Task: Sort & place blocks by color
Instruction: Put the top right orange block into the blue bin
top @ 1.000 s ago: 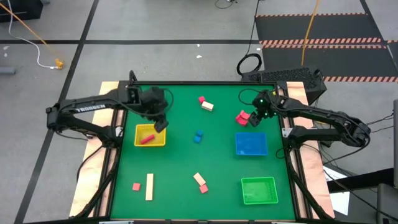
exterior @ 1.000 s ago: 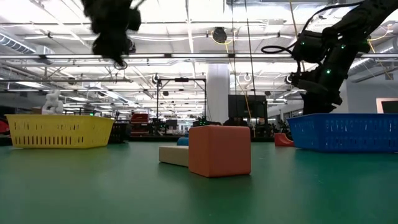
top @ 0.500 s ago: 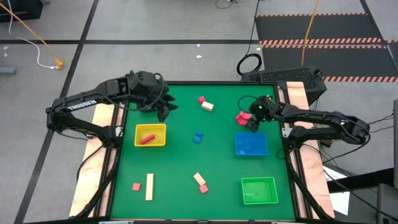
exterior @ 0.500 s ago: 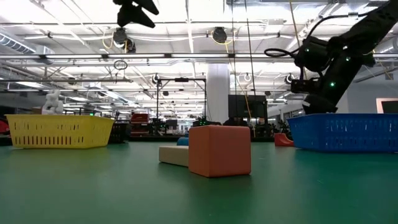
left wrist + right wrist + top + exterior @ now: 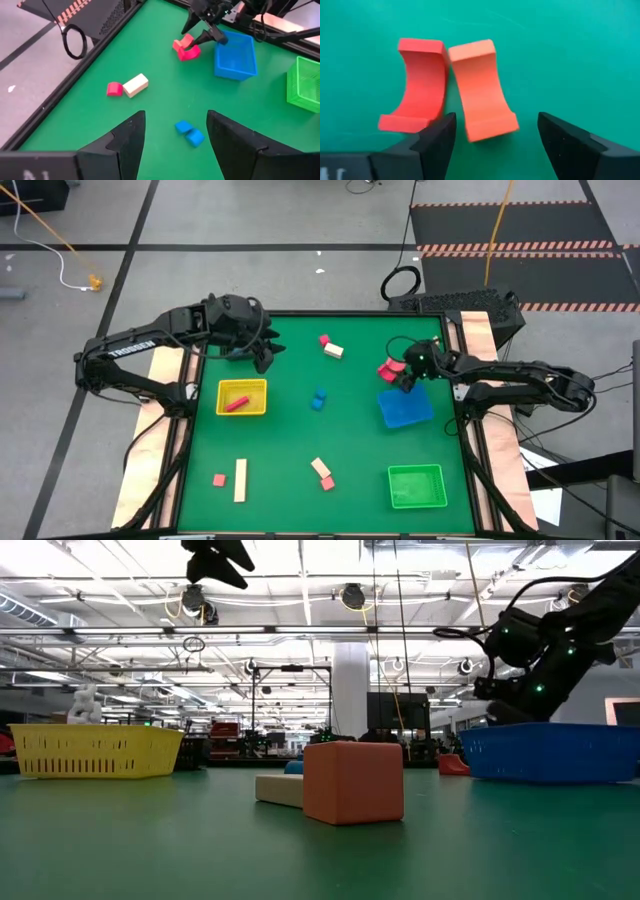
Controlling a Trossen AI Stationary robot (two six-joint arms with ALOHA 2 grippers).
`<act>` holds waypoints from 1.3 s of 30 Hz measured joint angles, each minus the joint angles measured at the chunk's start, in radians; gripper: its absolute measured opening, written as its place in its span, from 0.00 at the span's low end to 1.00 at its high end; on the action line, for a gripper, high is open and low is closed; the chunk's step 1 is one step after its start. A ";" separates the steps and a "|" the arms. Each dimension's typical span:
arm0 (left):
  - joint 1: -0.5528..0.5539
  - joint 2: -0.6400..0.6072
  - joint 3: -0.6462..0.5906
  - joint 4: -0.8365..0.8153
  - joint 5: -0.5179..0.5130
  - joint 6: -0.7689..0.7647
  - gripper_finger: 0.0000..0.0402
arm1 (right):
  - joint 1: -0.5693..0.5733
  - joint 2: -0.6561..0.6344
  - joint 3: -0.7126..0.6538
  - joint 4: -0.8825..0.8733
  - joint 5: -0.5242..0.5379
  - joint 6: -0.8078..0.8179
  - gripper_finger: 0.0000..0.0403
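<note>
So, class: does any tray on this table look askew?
Yes. The blue tray beside the right gripper sits turned at an angle to the table edges, while the yellow tray and green tray lie square.

Table surface [image 5: 300,440]: uniform green, no pattern, with a pale tan border at the left and right edges of the high view.

Trays: yellow tray [image 5: 242,397] at centre left; blue tray [image 5: 405,409] at centre right; green tray [image 5: 416,486] at lower right. Walls show a fine mesh pattern.

Blocks: red bar [image 5: 235,404] inside the yellow tray. Two blue cubes [image 5: 318,399] at frame centre. Red block [image 5: 324,339] and cream block [image 5: 334,350] at upper centre. Two curved blocks [image 5: 455,87], one red and one orange-pink. Pink cube [image 5: 219,479] and cream bar [image 5: 240,480] at lower left. Cream and pink pair [image 5: 322,472] at lower centre.

Both arms [image 5: 140,355]: dark, nearly black.

Floor strips [image 5: 510,220] at upper right: orange-and-black hatching.
</note>
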 joint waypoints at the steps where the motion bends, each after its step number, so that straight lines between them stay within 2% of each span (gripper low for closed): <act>1: 0.000 0.000 0.000 0.000 0.000 0.003 0.53 | 0.000 0.000 -0.005 0.004 0.016 0.000 0.66; 5: 0.000 0.000 0.000 0.000 0.000 0.005 0.53 | 0.000 0.000 -0.032 0.009 0.038 0.009 0.61; 8: 0.000 0.000 0.000 0.001 0.000 0.006 0.53 | 0.000 -0.001 -0.046 0.014 0.037 0.055 0.53; 16: 0.000 0.000 0.000 0.001 0.000 0.026 0.53 | -0.001 -0.002 -0.052 0.046 0.020 0.143 0.18; 19: 0.000 0.000 0.000 0.001 0.000 0.025 0.53 | -0.001 -0.008 -0.053 0.059 -0.031 0.169 0.05; 21: 0.000 0.000 0.000 0.000 0.000 0.024 0.53 | 0.000 -0.016 -0.053 0.057 -0.076 0.195 0.01; 25: 0.000 0.000 0.000 0.000 0.000 0.026 0.53 | 0.000 -0.033 -0.054 0.056 -0.087 0.258 0.08; 29: 0.000 0.000 0.000 0.000 0.000 0.028 0.53 | 0.000 -0.048 -0.054 0.056 -0.080 0.306 0.22; 36: 0.000 0.000 0.000 0.000 0.000 0.030 0.53 | 0.000 -0.069 -0.054 0.059 -0.124 0.603 0.52; 39: 0.000 0.000 0.000 0.000 0.000 0.030 0.53 | 0.000 -0.068 -0.054 0.060 -0.067 0.747 0.60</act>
